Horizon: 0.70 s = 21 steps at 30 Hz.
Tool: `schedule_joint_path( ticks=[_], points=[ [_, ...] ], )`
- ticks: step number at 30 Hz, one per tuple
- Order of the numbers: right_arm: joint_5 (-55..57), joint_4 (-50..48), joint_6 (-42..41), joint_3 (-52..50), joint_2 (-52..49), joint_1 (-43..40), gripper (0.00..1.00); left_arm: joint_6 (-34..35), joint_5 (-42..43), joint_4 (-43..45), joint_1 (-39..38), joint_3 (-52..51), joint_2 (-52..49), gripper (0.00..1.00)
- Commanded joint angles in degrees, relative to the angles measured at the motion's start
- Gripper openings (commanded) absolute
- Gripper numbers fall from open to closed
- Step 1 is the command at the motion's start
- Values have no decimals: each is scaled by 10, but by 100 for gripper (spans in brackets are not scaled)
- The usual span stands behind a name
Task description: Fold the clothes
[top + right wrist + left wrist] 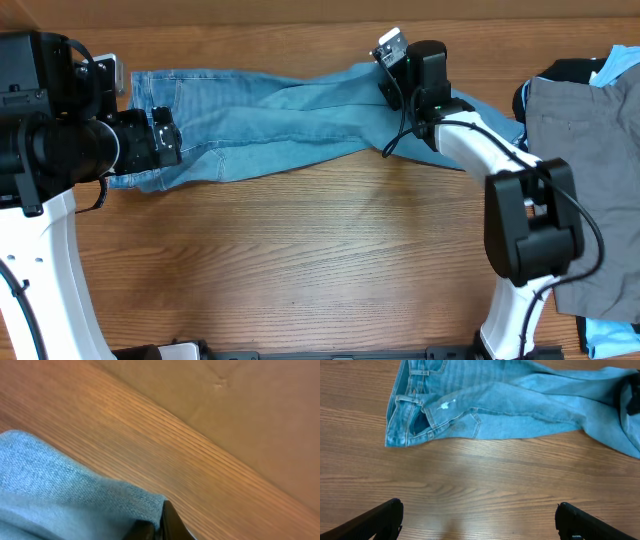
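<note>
Right pincer [156, 527] clamped on jeans [270, 115], near 1 o'clock on desk [330, 250]. Wrist view shows only a sliver of its dark fingers, with denim bunched right against them. Left pincer [480, 522] wide apart, holding nothing, at 9 o'clock by the waistband end. Its wrist view shows bare wood between the fingers and denim farther off. Jeans lie stretched along far side of desk, roughly 10 o'clock to 1 o'clock. Waistband and pocket toward left arm, legs toward right arm, wrinkled, not folded. Small white mark on denim near waistband. Grey trousers [590, 150] heaped at 3 o'clock, jeans' leg end near them. Black garment [565, 70] and pale-blue garment [615, 65] peek out at 2 o'clock behind grey pile.
</note>
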<state>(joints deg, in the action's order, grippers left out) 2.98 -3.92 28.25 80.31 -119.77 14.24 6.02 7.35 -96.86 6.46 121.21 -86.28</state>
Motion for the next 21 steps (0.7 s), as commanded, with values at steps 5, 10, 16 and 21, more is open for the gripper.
schedule_joint_path(
  ticks=[5,10,16,21],
  points=[
    [0,-154,-126,15,-61,1,95,8,-5,1,-2,-1,-2,100],
    [78,20,-150,156,-49,3,100,8,-5,1,-2,-1,-2,100],
    [83,413,-252,391,-43,1,100,8,-5,1,-2,-1,-2,100],
    [13,639,-266,472,-43,-2,100,8,-5,1,-2,-1,-2,100]
  ],
)
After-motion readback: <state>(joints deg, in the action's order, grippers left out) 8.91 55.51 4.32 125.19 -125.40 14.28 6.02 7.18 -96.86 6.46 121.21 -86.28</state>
